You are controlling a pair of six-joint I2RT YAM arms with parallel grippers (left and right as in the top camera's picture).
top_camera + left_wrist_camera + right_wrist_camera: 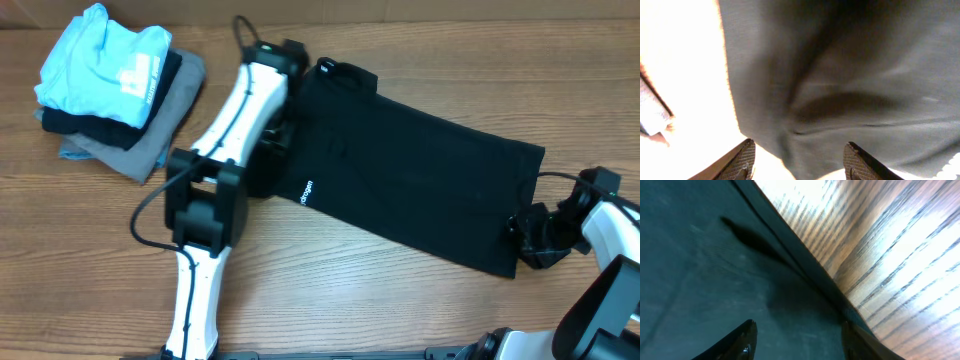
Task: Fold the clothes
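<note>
The black shirt (420,190) is lying flat on the table (400,310), folded into a long band that is running on a slant from the far left down toward the near right. Its collar (340,72) is sitting at the far-left end, and a small white logo (306,190) is showing along the near-left edge.

I am holding my left pincer (799,165) over that left edge, just beside the logo. Its fingers (742,161) are standing wide apart with the dark cloth showing between them, and they are gripping nothing.

I am holding my right pincer (797,345) at the near-right corner of the shirt. It too is spread wide, gripping nothing, with one finger (737,341) hanging over the cloth and the other over the hem line, where the bare wood is beginning.

A pile of other clothes is sitting at the far-left corner of the table, well apart from the shirt: a blue shirt (100,65) on top, something dark under it, and a grey piece (150,140) at the bottom.
</note>
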